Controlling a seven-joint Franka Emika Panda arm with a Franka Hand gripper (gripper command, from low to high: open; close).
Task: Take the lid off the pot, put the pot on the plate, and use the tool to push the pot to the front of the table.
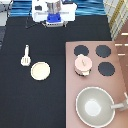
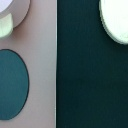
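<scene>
I'm on step one: gripper parked at the exterior view's top, jaws open, well apart from the small pale pink pot with its round pink lid on; it needs a descent onto the knob.

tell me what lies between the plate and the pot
Nothing stands there: in the exterior view only bare table and the edge of the stove panel separate the plate from the pot. The tool hangs at that view's top, away from both.

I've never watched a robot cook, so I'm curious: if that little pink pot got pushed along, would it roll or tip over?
Probably neither. The pot looks squat and round, sitting upright on the stove, so it would likely slide. Its lid seems only to rest on top and might shift. It looks small, so perhaps light. The gripper is far off at the exterior view's top.
</scene>
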